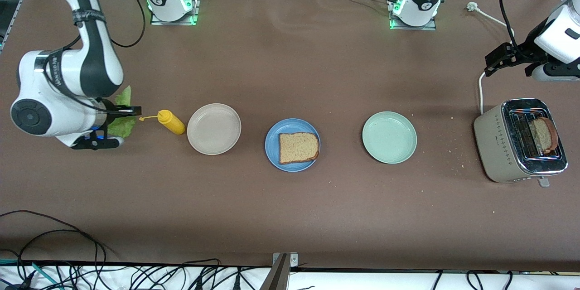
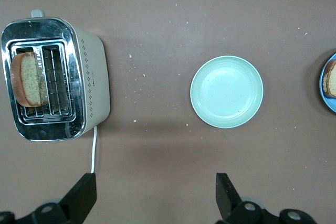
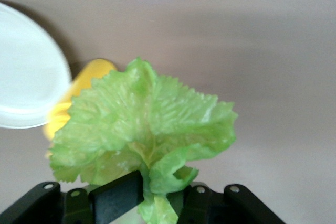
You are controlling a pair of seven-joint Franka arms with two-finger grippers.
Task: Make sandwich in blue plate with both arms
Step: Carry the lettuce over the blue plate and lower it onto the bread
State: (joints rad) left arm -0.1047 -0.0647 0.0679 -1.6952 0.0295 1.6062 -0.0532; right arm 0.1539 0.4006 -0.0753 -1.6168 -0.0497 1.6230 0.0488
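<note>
The blue plate (image 1: pixel 292 145) sits at the table's middle with one brown bread slice (image 1: pixel 297 147) on it; its edge shows in the left wrist view (image 2: pixel 331 80). A second slice (image 1: pixel 545 135) stands in the toaster (image 1: pixel 519 140), also in the left wrist view (image 2: pixel 27 78). My right gripper (image 1: pixel 120 113) is shut on a ruffled green lettuce leaf (image 3: pixel 142 129), held above the table at the right arm's end, beside the mustard bottle (image 1: pixel 171 122). My left gripper (image 2: pixel 155 195) is open and empty, up over the table beside the toaster (image 2: pixel 55 80).
A beige plate (image 1: pixel 214 128) lies between the mustard bottle and the blue plate. A pale green plate (image 1: pixel 389 137) lies between the blue plate and the toaster, seen too in the left wrist view (image 2: pixel 227 92). The toaster's white cord (image 1: pixel 480 90) runs toward the bases.
</note>
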